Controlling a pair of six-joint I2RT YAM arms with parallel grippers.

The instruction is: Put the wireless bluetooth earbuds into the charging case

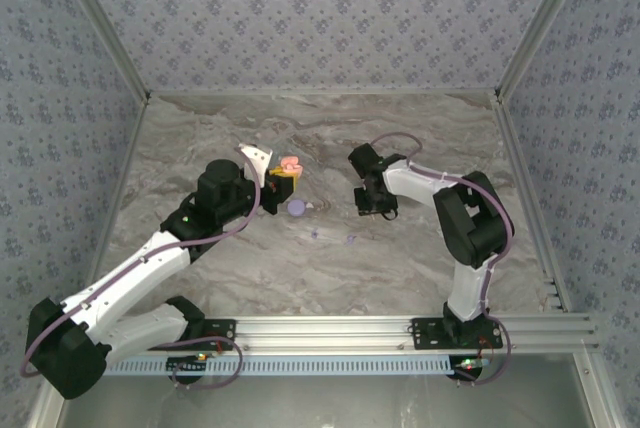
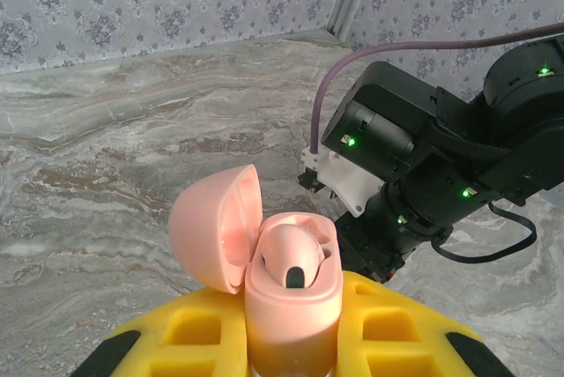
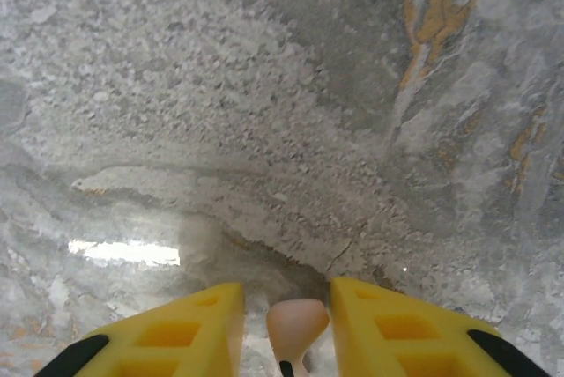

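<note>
The pink charging case [image 2: 291,298] stands upright between the yellow fingers of my left gripper [image 2: 293,320], which is shut on it. Its lid [image 2: 216,227] is swung open to the left, and one pink earbud [image 2: 291,254] sits in a socket. From above, the case [image 1: 289,165] is held over the table's middle by the left gripper [image 1: 283,181]. My right gripper [image 1: 377,210] points down at the table. Its jaws [image 3: 286,291] stand apart, with a second pink earbud [image 3: 298,322] between them, close to the right finger and clear of the left.
A purple disc [image 1: 297,207] lies on the marble table just in front of the left gripper. Two tiny lilac bits [image 1: 315,234] [image 1: 350,240] lie nearer the front. The right arm's wrist [image 2: 414,157] is close to the case on its right.
</note>
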